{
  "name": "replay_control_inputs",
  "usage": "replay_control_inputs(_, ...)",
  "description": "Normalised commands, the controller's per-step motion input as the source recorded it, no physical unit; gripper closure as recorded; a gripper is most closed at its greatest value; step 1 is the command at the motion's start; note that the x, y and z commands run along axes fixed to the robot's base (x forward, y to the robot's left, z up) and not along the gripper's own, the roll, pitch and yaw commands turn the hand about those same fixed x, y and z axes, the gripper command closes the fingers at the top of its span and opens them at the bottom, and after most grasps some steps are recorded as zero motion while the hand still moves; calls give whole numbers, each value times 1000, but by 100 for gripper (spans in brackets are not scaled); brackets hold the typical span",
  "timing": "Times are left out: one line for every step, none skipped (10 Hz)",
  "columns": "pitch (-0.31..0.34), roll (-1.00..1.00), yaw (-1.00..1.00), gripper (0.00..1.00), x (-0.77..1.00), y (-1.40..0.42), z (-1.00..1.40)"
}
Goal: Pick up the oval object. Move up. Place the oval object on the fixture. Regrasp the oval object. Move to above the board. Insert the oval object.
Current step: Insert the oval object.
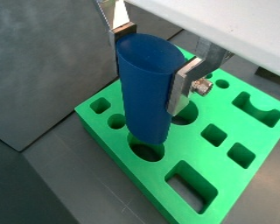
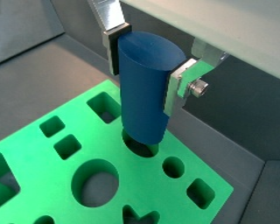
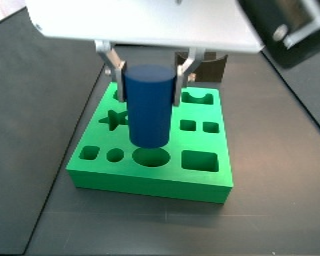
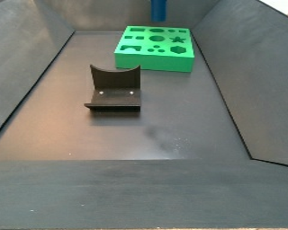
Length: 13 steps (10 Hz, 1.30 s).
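We find the gripper (image 1: pixel 150 59) above the bright green rectangular board with shaped cut-outs (image 1: pixel 129 156), its flat silver fingers (image 1: pixel 185 87) clamped on the upper sides of the solid blue oval peg (image 1: pixel 143 87). The peg hangs upright. In both wrist views its lower end hangs above a rounded hole near the board's edge (image 2: pixel 143 143), not yet in it. In a side view the peg (image 3: pixel 149 100) stands over the hole at about 6 o'clock on the board (image 3: pixel 203 178), between a small round hole and a square one.

Handling, as we judge it: the peg looks rigid and smooth, probably light plastic, so slippery under the pads but not fragile. The hold on the two narrow curved sides near the top seems right; it leaves the lower length free to enter the hole. Any tilt would bind against the hole's rim, so the long axis of the oval must match the cut-out.

Containers: the board's other holes (star, squares, circles, notched shapes) all appear empty.

The dark L-shaped fixture on its base plate (image 4: pixel 112 90) stands on the dark floor at roughly 7 o'clock from the board (image 4: pixel 158 49), well apart, with nothing on it.
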Motion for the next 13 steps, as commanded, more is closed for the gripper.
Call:
replay_control_inputs(-23,13,9,100,0,-29,-380)
replay_control_inputs(-20,19,11,100,0,-43,-389)
replay_control_inputs(-16,14,3,100,0,-57,-377)
replay_control_inputs(-17,16,3,100,0,-57,-377)
replay_control_inputs(-20,10,0,100,0,-57,-371)
replay_control_inputs(-21,9,0,100,0,-40,-377)
replay_control_inputs(-11,7,0,100,0,-31,-366)
replay_control_inputs(-19,0,0,100,46,0,-297)
replay_control_inputs(0,0,0,100,137,0,-217)
replay_control_inputs(0,10,0,100,229,-29,-217)
replay_control_inputs(0,20,0,100,260,-43,-231)
replay_control_inputs(0,19,0,100,220,-34,-283)
replay_control_inputs(0,23,0,100,186,-31,-323)
